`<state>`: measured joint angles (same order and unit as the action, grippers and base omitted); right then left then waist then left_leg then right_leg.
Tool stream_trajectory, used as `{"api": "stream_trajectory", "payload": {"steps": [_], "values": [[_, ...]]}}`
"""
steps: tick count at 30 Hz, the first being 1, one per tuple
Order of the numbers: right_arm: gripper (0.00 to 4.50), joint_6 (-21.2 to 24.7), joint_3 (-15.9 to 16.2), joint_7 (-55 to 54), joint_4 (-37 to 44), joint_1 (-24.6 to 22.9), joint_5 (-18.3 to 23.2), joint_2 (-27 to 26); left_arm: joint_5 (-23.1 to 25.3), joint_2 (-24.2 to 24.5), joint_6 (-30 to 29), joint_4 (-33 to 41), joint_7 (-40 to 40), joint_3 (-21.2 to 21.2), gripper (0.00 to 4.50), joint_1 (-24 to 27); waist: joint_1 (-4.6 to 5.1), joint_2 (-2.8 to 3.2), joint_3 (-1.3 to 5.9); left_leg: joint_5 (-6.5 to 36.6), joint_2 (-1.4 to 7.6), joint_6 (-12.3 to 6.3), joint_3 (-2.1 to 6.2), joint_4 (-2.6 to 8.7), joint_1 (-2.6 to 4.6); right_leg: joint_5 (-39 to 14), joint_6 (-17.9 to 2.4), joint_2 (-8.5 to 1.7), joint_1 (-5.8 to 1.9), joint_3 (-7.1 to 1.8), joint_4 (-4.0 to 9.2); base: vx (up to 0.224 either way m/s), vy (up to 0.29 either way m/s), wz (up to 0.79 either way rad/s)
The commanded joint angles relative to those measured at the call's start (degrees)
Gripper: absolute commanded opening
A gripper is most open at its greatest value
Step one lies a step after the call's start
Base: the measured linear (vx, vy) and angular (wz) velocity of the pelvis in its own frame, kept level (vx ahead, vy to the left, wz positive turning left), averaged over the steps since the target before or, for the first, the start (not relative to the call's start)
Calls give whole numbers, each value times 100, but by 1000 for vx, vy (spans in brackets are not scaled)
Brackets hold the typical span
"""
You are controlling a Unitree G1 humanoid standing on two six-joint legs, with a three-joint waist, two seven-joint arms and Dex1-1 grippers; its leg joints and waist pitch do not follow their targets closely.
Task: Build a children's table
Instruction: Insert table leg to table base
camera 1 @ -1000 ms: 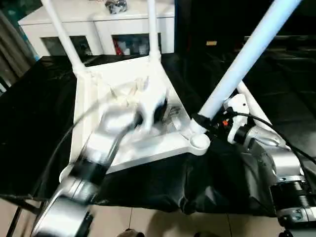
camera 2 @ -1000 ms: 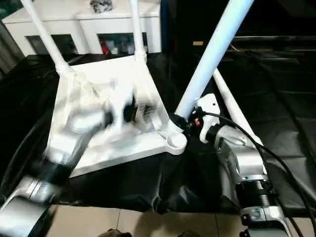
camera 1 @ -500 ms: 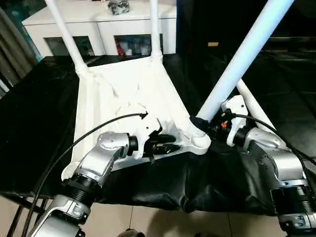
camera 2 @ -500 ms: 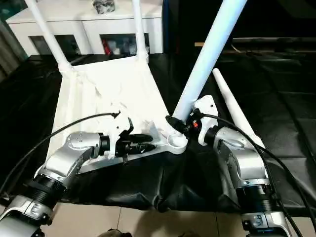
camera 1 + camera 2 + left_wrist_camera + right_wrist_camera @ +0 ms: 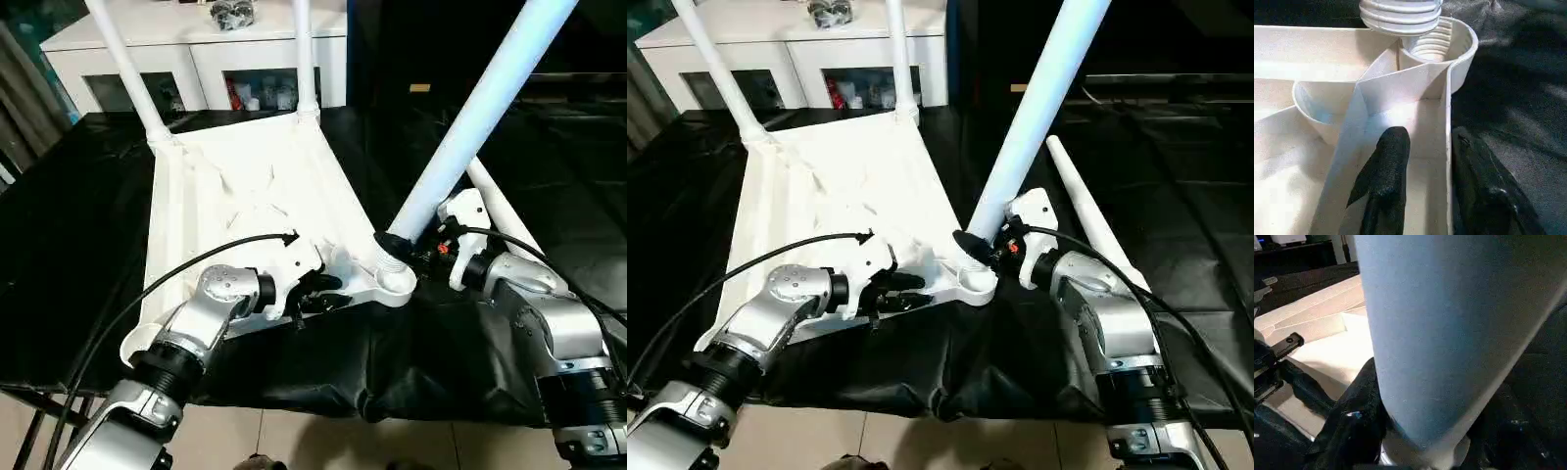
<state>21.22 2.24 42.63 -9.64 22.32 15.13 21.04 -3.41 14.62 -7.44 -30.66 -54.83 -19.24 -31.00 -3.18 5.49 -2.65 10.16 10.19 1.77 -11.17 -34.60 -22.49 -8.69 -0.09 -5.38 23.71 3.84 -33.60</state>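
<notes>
A white plastic tabletop (image 5: 245, 196) lies upside down on a black cloth (image 5: 78, 225), ribbed underside facing up. Two white legs (image 5: 125, 61) already stand upright in the far corner sockets, in front of a white cabinet (image 5: 196, 49).

The right gripper (image 5: 416, 250) is clamped around the base of a third leg (image 5: 470, 127), holding it slanted with its threaded end at the near right corner socket (image 5: 392, 279). In the left wrist view the threaded end hangs just above the socket's opening, not yet seated. The left gripper (image 5: 904, 292) has its jaws partly closed over the tabletop's near edge wall, one finger (image 5: 1383, 176) inside the rim and the other outside, bracing the top just beside that socket.

A fourth leg (image 5: 1087, 220) lies flat on the cloth to the right, behind the right arm.

The step in hand appears to be fitting the third leg. The next move likely calls for tipping the leg upright so its thread lines up with the socket, then pressing and turning it home while the left gripper holds the tabletop steady. A slanted start could cross the thread.
</notes>
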Motion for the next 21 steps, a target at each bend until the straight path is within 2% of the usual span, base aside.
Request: {"api": "stream_trajectory", "payload": {"steps": [1, 4, 6, 9, 12, 14, 16, 17, 21], "values": [[193, 92, 96, 84, 115, -18, -13, 54, 142, 49, 13, -116, -58, -53, 126, -77, -1, -128, 420, 1181, 229, -380, 126, 387, 108, -1753, -1058, -282, -295, -181, 402, 0, 0, 0], [193, 128, 141, 134, 102, -25, -43, 85, 168, 65, 16, -152, -120, -83, 114, -103, -2, -137, 417, 1203, 233, -371, 125, 390, 117, -1834, -1029, -279, -285, -185, 413, 0, 0, 0], [193, 215, 195, 210, 101, -21, -51, 135, 193, 91, -13, -171, -175, -117, 80, -123, 3, -138, 411, 1236, 233, -357, 128, 396, 107, -1873, -1023, -284, -294, -182, 410, 0, 0, 0], [193, 292, 253, 283, 106, -19, -55, 194, 221, 117, -36, -175, -245, -157, 70, -136, 6, -143, 405, 1273, 234, -345, 128, 398, 117, -1907, -1033, -280, -292, -186, 417, 0, 0, 0], [193, 503, 372, 405, 99, -7, -92, 338, 260, 136, -78, -131, -301, -174, 36, -135, 20, -154, 374, 1493, 232, -288, 132, 417, 137, -2247, -968, -286, -293, -182, 452, 0, 0, 0], [193, 611, 410, 441, 100, 11, -105, 388, 262, 140, -93, -117, -321, -171, 32, -143, 27, -153, 366, 1593, 231, -242, 136, 423, 154, -2453, -914, -290, -284, -184, 478, 0, 0, 0], [193, 704, 444, 473, 96, 32, -123, 432, 269, 143, -98, -123, -341, -177, 25, -155, 30, -156, 371, 1572, 230, -220, 140, 424, 153, -2461, -893, -287, -285, -186, 475, 0, 0, 0], [193, 762, 463, 487, 83, 50, -135, 458, 277, 151, -96, -133, -364, -191, 4, -167, 29, -150, 371, 1567, 229, -213, 140, 423, 162, -2467, -891, -282, -277, -187, 479, 0, 0, 0], [193, 731, 480, 473, -22, 111, -163, 463, 271, 149, -92, -150, -414, -189, 0, -188, 34, -160, 375, 1538, 224, -234, 139, 418, 146, -2497, -867, -291, -278, -185, 486, 0, 0, 0]]}}
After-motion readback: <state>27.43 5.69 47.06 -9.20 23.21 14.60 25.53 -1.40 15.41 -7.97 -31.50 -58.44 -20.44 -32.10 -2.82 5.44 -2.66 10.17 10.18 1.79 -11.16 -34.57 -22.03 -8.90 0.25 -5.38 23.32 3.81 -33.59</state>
